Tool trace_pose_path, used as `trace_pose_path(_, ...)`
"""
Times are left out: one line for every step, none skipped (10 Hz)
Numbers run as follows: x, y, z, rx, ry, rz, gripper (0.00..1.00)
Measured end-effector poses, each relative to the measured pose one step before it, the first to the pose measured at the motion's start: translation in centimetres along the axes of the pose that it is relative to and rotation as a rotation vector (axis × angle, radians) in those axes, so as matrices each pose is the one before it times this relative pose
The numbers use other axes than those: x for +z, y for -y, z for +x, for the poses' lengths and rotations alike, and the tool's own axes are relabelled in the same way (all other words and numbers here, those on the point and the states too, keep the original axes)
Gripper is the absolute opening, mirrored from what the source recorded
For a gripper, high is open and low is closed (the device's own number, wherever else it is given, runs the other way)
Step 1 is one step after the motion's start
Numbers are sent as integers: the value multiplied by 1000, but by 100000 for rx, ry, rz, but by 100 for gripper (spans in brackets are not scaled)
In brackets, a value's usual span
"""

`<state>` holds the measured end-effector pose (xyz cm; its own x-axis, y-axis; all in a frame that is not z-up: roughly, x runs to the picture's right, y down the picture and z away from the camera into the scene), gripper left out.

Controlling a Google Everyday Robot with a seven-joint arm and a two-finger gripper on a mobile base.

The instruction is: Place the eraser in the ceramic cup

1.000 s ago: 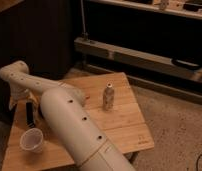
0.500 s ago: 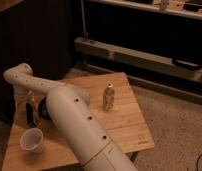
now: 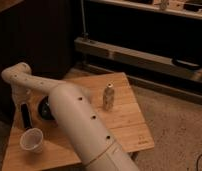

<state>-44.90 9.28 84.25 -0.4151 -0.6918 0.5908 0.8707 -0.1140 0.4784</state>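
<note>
The eraser (image 3: pixel 25 116) is a long black bar hanging on end from my gripper (image 3: pixel 21 103) at the left of the wooden table (image 3: pixel 126 125). The gripper points down from the arm's bend and is shut on the eraser's upper end. The ceramic cup (image 3: pixel 32 140) is small and white and stands upright near the table's front left. It is just below and slightly right of the eraser's lower end in the picture. My white arm (image 3: pixel 79 125) crosses the table from the bottom right.
A black round bowl (image 3: pixel 45 107) sits right of the eraser, half hidden by my arm. A small pale bottle (image 3: pixel 109 97) stands upright mid-table. A dark wall and low shelf rails are behind the table. Carpet lies to the right.
The eraser has shifted a little to the left. The cup, bowl and bottle have not moved.
</note>
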Motion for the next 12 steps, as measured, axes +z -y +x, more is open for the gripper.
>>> trace_pose_path(-1311,-82,-154,454,-1477,1835,0)
trace_pose_path(-1553,-334,-124,1441,-1947,2191,0)
trace_pose_path(-3108,-1045,-346,3469,-4562,5216,0)
trace_pose_path(-1888,-992,-254,2337,-3124,3265,0)
trace_pose_path(-2202,-1241,-446,2651,-3737,4214,0)
trace_pose_path(-2315,-1055,-453,2272,-4118,5009,0)
trace_pose_path(-2389,-788,-664,1704,-4162,5663,0)
trace_pose_path(-2519,-484,-303,1535,-4439,5689,0)
trace_pose_path(-2510,284,-206,538,-5144,6440,0)
trace_pose_path(-2053,701,-206,-720,-4751,5983,0)
trace_pose_path(-2102,745,24,-1169,-4742,5910,0)
trace_pose_path(-1620,659,26,-1391,-3592,4524,0)
